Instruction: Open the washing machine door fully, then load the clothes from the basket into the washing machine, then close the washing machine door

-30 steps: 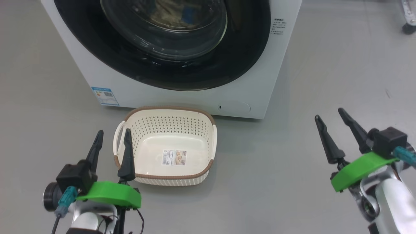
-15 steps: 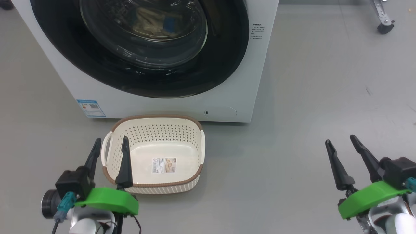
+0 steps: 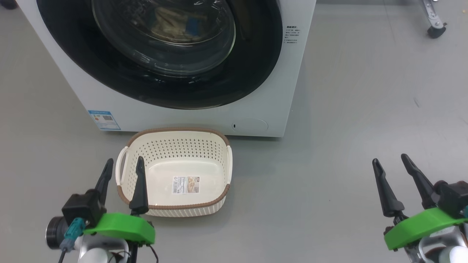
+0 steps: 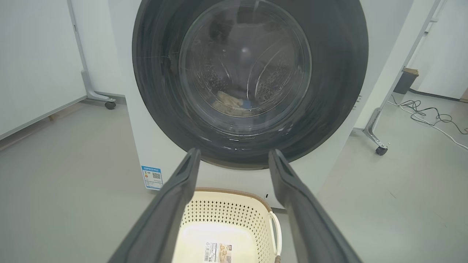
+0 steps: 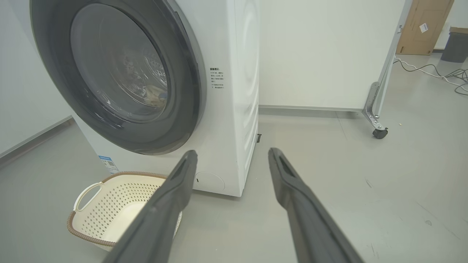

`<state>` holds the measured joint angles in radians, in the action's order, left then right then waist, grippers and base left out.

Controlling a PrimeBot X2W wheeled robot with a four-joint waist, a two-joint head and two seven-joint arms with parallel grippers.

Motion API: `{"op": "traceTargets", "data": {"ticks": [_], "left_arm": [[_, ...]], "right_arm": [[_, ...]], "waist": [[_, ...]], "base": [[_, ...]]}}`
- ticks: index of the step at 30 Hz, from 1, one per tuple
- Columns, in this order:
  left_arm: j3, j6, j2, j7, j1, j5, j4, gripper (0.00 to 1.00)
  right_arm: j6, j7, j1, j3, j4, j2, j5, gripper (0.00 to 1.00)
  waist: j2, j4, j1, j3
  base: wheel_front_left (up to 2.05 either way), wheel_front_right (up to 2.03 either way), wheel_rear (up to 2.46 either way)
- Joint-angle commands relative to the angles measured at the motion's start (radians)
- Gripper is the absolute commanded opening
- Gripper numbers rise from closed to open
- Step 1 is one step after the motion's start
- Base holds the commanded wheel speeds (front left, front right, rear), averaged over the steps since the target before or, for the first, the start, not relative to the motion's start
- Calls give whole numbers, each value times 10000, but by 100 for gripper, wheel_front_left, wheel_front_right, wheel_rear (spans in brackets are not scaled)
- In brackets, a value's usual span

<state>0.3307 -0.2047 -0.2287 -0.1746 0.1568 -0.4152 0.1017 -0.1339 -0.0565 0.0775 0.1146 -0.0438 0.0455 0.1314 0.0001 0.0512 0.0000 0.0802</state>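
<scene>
The white washing machine stands ahead with its round black door shut against the front. Through the glass bowl, cream clothes with a blue patch lie in the drum, also seen in the left wrist view. The cream basket sits on the floor just before the machine, holding nothing but its sticker. My left gripper hangs open over the basket's left handle, and the left wrist view shows its fingers spread. My right gripper is open over bare floor, far right of the basket.
Grey floor surrounds the machine. A caster of a rolling partition stands at the back right, with its frame right of the machine. Cables lie on the floor beyond it. Another partition's caster is on the left.
The head camera has shifted, so the machine and basket now sit a little further left and lower in the picture. Both grippers stay open, and the right one shows lower.
</scene>
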Motion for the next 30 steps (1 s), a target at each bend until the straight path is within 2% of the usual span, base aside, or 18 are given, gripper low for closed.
{"op": "traceTargets", "data": {"ticks": [1, 28, 29, 30], "left_arm": [[-352, -83, -252, -41, 325, -44, -246, 100], [-174, -236, -393, -96, 336, -4, -336, 100], [229, -173, -99, -7, -9, -2, 49, 0], [284, -172, -48, -1, -46, -5, 192, 0]], "right_arm": [[32, 8, -168, -149, -414, 54, -16, 100], [32, -84, -171, -107, -56, 48, 467, 100], [-2, -3, 19, 74, 338, -31, 372, 0], [-2, -3, 27, 54, 509, -50, 375, 0]], "waist": [[-1, 20, 0, -1], [-1, 54, 0, 72], [-1, 55, 0, 71], [-1, 55, 0, 71]], "base": [[0, 0, 0], [0, 0, 0], [0, 0, 0], [0, 0, 0]]}}
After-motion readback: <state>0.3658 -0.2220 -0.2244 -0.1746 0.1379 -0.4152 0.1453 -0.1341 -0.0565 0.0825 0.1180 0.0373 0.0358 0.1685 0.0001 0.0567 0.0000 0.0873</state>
